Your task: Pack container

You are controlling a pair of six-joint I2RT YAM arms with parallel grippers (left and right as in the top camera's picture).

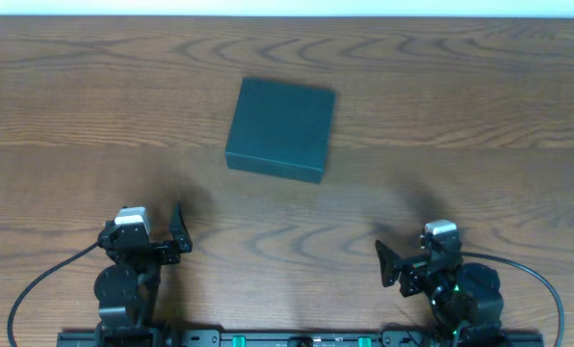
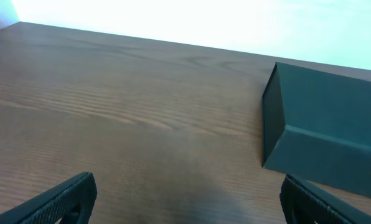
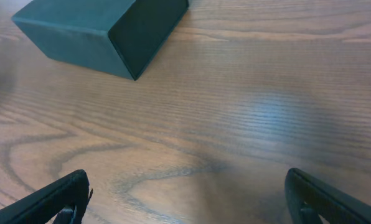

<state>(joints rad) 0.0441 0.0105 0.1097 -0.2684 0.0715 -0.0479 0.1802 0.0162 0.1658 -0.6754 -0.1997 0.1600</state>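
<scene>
The container [image 1: 280, 129], a dark greenish-black matte box with its lid closed, sits on the wooden table a little left of centre toward the back. It shows at the right in the left wrist view [image 2: 328, 140] and at the upper left in the right wrist view [image 3: 104, 28]. My left gripper [image 1: 178, 231] is open and empty near the front left, well short of the box. My right gripper [image 1: 387, 262] is open and empty near the front right. Both pairs of fingertips show apart over bare wood in the left wrist view [image 2: 187, 198] and the right wrist view [image 3: 187, 194].
The wooden table [image 1: 460, 116] has its far edge along a white strip at the top. The arm bases and their cables sit along the front edge. No snack packets are in view.
</scene>
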